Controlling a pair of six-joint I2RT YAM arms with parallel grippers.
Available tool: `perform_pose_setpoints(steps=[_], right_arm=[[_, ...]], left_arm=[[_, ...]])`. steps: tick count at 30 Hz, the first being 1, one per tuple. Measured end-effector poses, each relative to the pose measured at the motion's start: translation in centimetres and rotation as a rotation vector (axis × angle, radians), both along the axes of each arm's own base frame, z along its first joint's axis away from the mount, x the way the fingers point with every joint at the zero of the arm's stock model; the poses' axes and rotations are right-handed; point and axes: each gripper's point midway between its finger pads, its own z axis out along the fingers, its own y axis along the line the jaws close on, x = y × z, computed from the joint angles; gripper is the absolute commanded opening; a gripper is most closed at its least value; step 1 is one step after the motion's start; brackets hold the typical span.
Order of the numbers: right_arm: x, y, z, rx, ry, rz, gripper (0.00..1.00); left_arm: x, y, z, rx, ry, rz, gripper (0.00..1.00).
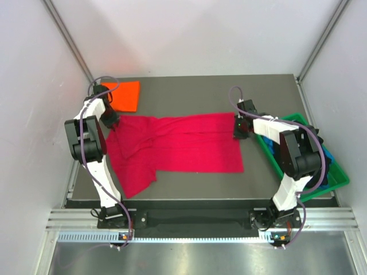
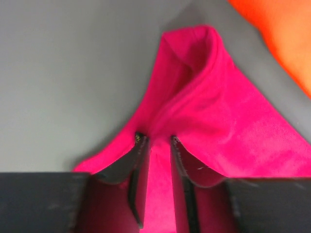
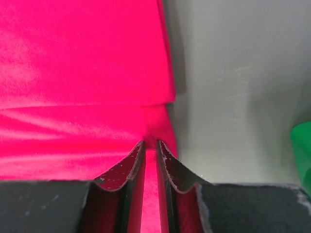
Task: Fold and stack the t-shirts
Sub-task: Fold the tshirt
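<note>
lying spread across the table (image 1: 189, 97), the crimson t-shirt (image 1: 183, 149) spans both arms. the right gripper (image 3: 150, 144) pinches its right edge, fingers nearly together. the left gripper (image 2: 158, 141) has its fingers slightly parted over the far left corner, near the orange t-shirt (image 1: 127, 94).

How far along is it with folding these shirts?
Done: one orange t-shirt lies folded at the far left. In hand: the red t-shirt lies partly folded; the right end effector pinches its right edge, the left end effector sits open at the other end. Left: finishing this fold, stacking it, then the blue cloth in the green bin.
</note>
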Motion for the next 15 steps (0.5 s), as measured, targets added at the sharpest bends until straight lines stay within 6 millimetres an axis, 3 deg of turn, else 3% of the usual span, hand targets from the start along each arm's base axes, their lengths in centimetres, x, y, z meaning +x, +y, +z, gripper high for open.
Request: perform_pose_setpoints(steps=[4, 8, 15], right_arm=[[0.2, -0.2, 0.0, -0.005, -0.001, -0.004, 0.16], [0.6, -0.4, -0.1, -0.007, -0.003, -0.014, 0.15], [1.4, -1.9, 0.0, 0.0, -0.018, -0.052, 0.15]], left_arm=[[0.6, 0.4, -0.3, 0.008, -0.015, -0.016, 0.32], [1.3, 0.8, 0.0, 0.026, -0.039, -0.016, 0.24], [0.0, 1.0, -1.3, 0.034, 0.007, 0.055, 0.24]])
